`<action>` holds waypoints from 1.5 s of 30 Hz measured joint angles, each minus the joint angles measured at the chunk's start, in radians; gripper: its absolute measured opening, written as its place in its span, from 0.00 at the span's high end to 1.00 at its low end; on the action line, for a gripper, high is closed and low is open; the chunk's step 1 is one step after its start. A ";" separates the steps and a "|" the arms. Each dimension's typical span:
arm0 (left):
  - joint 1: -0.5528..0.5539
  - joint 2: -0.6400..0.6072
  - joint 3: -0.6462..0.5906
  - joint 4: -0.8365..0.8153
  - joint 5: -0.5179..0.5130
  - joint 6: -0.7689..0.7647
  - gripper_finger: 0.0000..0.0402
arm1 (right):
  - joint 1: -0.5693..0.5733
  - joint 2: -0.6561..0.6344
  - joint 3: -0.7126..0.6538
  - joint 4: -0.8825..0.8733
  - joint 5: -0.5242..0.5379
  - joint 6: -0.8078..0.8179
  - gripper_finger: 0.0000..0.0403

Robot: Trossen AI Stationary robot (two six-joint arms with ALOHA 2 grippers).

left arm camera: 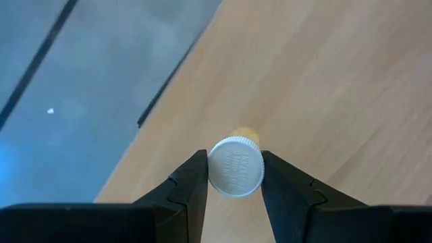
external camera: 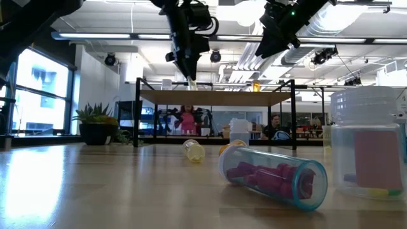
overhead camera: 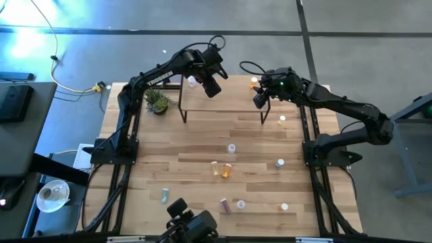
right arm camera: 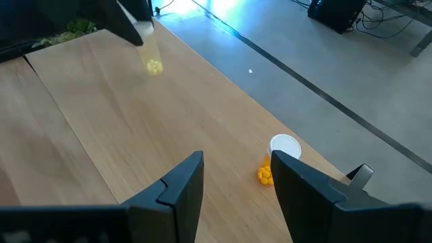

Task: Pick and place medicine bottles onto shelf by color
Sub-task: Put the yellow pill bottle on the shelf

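Gripping a yellow-tinted bottle (left arm camera: 235,166) by its white ribbed cap, the left hand (left arm camera: 233,177) hovers above the shelf (overhead camera: 223,101) near its left end; faint embossed lettering on the cap cannot be read. "TROSSEN" is printed in white along the left arm (overhead camera: 156,75). The right hand (right arm camera: 233,177) hangs released over the shelf's right end, beside an upright orange-filled bottle (right arm camera: 279,158). Other bottles (overhead camera: 228,170) lie scattered on the desk (overhead camera: 196,145).
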 joint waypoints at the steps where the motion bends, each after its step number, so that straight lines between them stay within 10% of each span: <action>1: 0.000 0.003 0.000 0.003 -0.004 0.000 0.72 | 0.000 0.000 0.000 0.000 0.000 0.000 0.59; 45: -0.006 0.011 0.000 0.012 -0.004 0.000 0.63 | 0.000 0.000 0.000 -0.001 0.000 0.000 0.59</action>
